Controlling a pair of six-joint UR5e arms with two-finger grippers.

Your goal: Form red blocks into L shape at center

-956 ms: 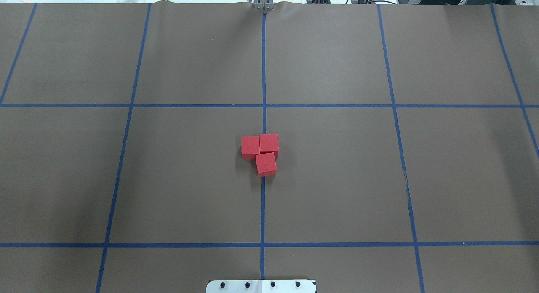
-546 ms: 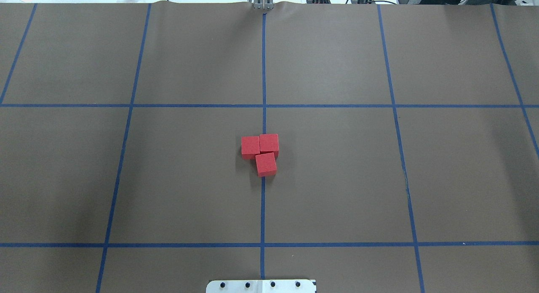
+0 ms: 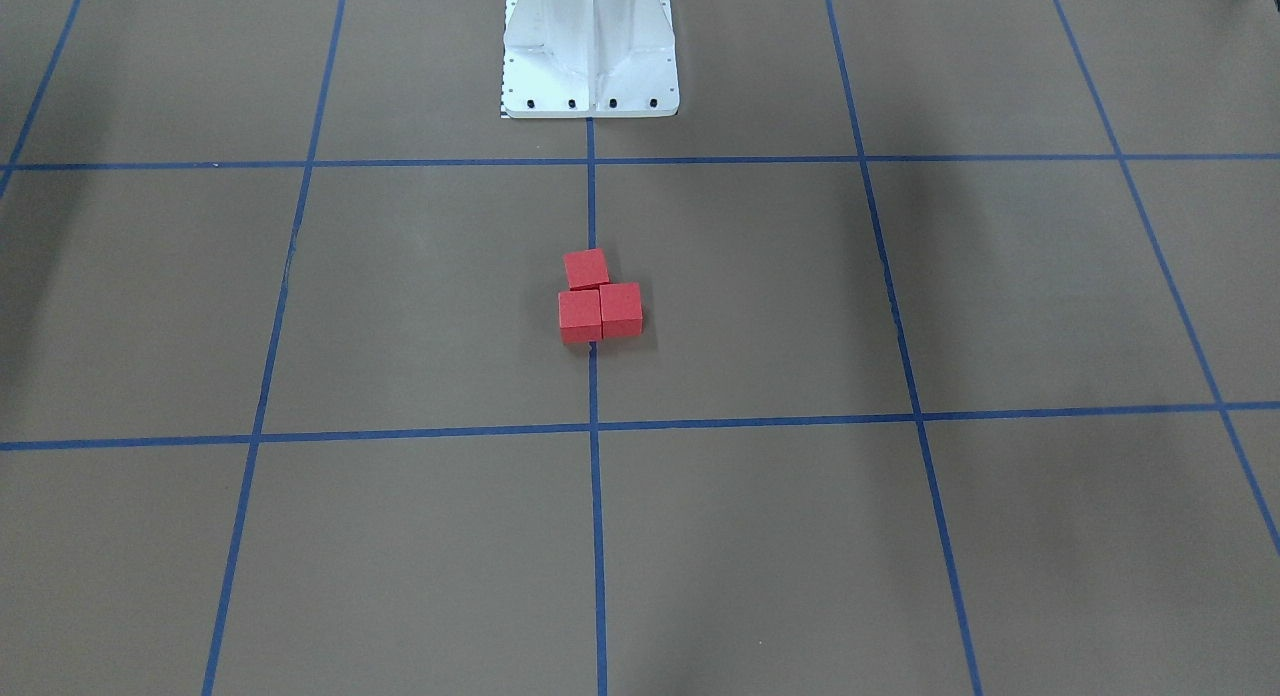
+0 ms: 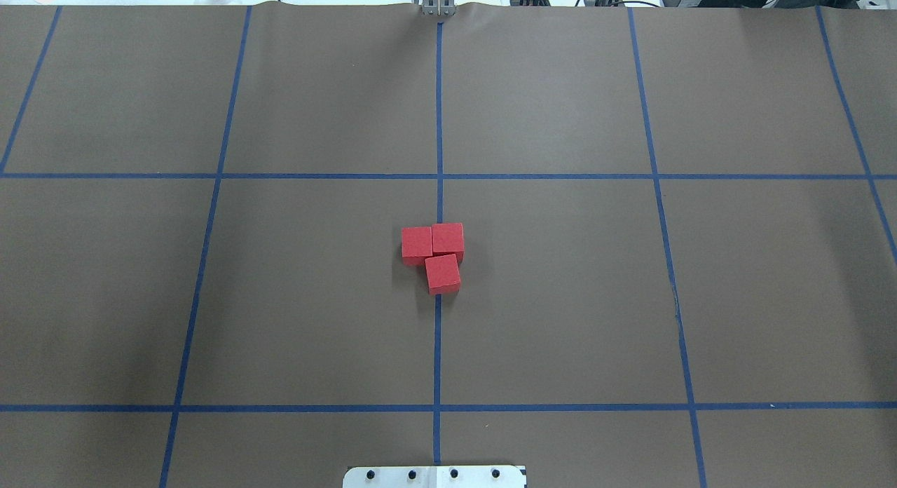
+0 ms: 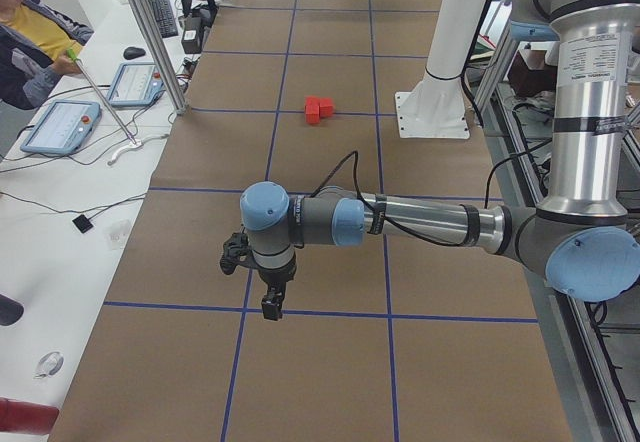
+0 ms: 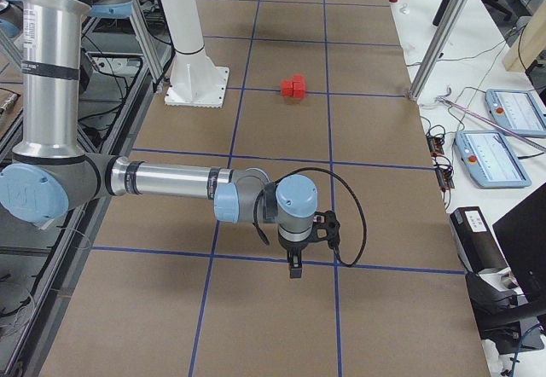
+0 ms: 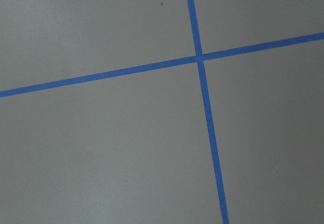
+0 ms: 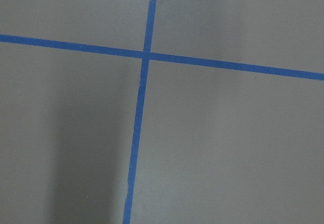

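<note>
Three red blocks sit touching in an L shape at the center of the brown table, on the middle blue line [image 4: 437, 334]: one at left [image 4: 417, 244], one at the corner [image 4: 448, 238], one nearer the robot [image 4: 443, 273]. They also show in the front view [image 3: 598, 301] and both side views [image 5: 320, 109] [image 6: 293, 87]. My left gripper [image 5: 272, 307] hangs over a tape line far to the left of them. My right gripper [image 6: 294, 268] hangs far to the right. I cannot tell whether either is open or shut.
The white robot base plate [image 4: 434, 477] [image 3: 590, 46] stands at the near edge. An operator [image 5: 30, 32] sits beyond the far edge beside tablets [image 5: 60, 127] [image 6: 499, 155]. Both wrist views show only brown paper and crossing blue tape [image 7: 198, 58] [image 8: 145, 54].
</note>
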